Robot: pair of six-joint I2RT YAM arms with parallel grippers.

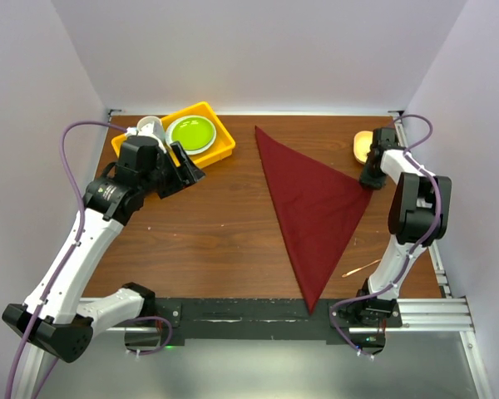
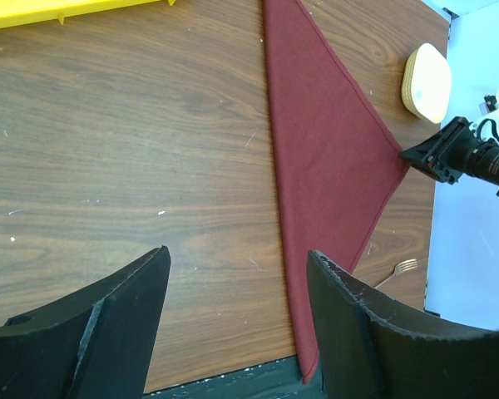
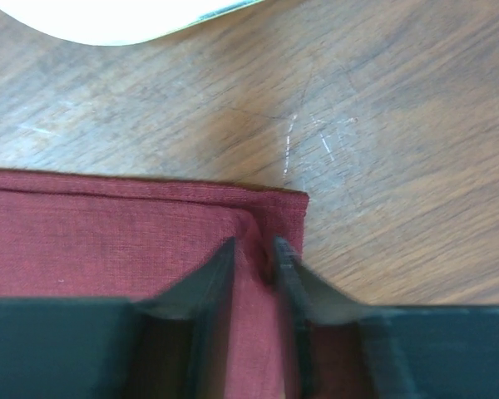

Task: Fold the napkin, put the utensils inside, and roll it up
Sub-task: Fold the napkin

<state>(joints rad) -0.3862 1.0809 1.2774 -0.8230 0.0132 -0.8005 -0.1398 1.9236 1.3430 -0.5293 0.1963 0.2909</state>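
Note:
The dark red napkin lies flat on the table, folded into a long triangle with its tip at the near edge. My right gripper is down on the napkin's right corner. Its fingers stand slightly apart, open, with a small raised ridge of cloth between them. A thin copper fork rests on the wood right of the napkin's lower half, also seen in the left wrist view. My left gripper hovers open and empty near the yellow tray, above bare wood.
A yellow tray at the back left holds a green plate and a white cup. A cream round object sits at the back right, just beyond the right gripper. The table's black front rail runs along the near edge.

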